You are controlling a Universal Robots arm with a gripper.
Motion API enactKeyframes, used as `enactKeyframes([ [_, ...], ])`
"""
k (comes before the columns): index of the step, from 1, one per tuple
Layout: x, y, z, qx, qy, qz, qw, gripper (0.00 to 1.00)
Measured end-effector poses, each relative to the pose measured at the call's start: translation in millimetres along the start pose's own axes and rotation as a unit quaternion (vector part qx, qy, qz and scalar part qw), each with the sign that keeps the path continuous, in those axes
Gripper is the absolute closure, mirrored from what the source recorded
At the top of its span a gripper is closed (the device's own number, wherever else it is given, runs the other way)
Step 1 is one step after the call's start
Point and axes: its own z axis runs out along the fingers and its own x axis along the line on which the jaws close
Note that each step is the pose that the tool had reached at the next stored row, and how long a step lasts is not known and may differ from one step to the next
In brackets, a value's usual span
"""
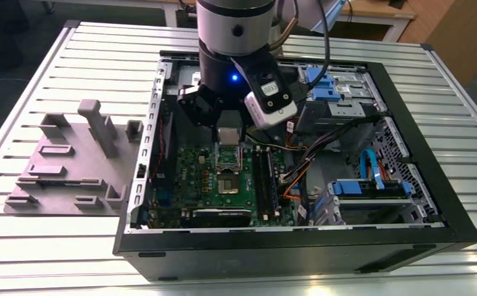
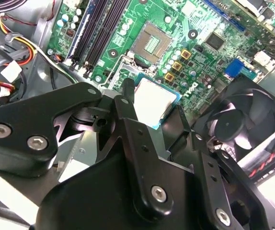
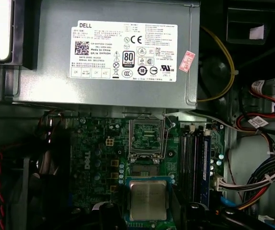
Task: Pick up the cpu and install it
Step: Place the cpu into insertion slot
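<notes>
Gripper (image 2: 153,109) is closed on the cpu (image 2: 152,96), held above the board near the socket (image 2: 152,43). If it goes in tilted or offset, it could likely bend the socket pins.

Exterior view overlooks case (image 1: 304,246); both wrist views near motherboard (image 2: 202,67) (image 3: 92,163).

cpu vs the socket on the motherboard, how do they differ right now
The cpu has a plain silvery top; the socket shows a green centre inside a tan pin field. The cpu is gripped in the hand, raised off the green motherboard; the socket is fixed on it. Both are square.
</notes>
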Motion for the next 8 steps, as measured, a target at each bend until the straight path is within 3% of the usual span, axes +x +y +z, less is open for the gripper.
enactKeyframes([
  [8,0.1,-0.2,2.7,0.0002,-0.0003,0.001,1.0,0.53],
])
